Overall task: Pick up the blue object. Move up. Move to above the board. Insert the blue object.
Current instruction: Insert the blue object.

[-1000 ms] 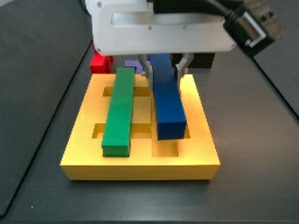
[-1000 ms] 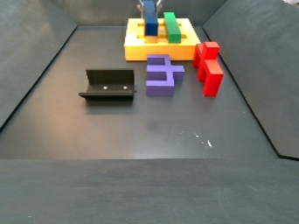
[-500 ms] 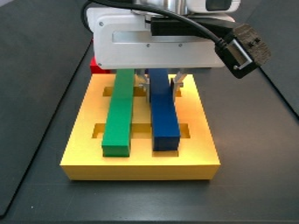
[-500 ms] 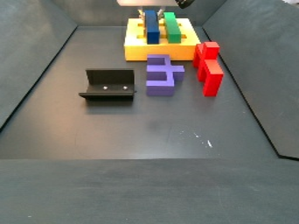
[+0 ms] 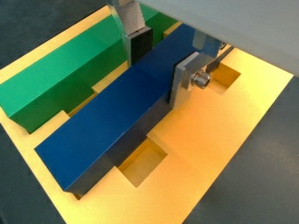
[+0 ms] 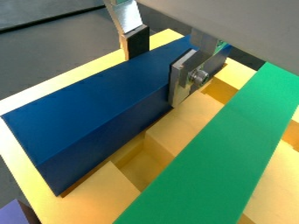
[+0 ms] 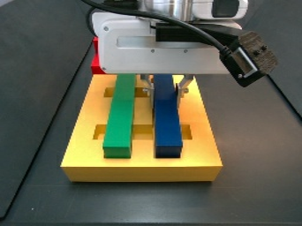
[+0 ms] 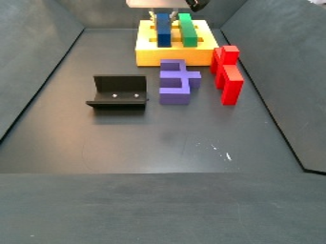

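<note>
- Since the blue bar (image 7: pixel 169 119) has to drop into a groove of the yellow board (image 7: pixel 141 163), the hand (image 5: pixel 162 59) grips it across its width, one finger (image 6: pixel 184 77) per long side.
- Bar lies lengthwise on the board, looks mostly seated.
- Green bar (image 7: pixel 120 112) sits alongside at 9 o'clock, close but apart.
- Purple block (image 8: pixel 178 79), red pieces (image 8: pixel 227 72) and fixture (image 8: pixel 118 92) stay on the tabletop (image 8: pixel 178 143), well clear.

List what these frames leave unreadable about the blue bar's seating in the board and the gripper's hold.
- Far end of the blue object: hidden by the gripper body in a side view.
- Its underside in the board: out of sight in both wrist views.
- Finger contact: too small at the far edge of a side view.
</note>
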{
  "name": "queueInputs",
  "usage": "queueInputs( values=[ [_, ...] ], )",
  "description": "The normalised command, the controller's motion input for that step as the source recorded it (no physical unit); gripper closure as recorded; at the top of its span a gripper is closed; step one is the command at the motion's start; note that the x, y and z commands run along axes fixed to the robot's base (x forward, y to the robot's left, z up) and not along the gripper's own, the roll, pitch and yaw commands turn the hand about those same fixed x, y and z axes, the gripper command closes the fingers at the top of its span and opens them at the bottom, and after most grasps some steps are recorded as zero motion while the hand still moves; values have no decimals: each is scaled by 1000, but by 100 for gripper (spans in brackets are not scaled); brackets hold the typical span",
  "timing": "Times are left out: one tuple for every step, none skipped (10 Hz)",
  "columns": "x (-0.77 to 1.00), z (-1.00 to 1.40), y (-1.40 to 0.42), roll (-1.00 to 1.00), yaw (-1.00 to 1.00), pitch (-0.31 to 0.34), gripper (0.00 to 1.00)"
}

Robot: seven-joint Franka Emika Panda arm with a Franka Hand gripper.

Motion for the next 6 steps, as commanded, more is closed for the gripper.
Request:
queueInputs(
  values=[
    [0, -271, -66, 0, -114, 0, 100],
    [20, -260, -66, 0, -129, 0, 100],
    [34, -209, -71, 0, -94, 0, 100],
    [11, -211, -194, 0, 0, 0, 100],
    [0, -237, -63, 0, 0, 0, 100],
    [0, -234, 0, -43, 0, -4, 100]
  ],
)
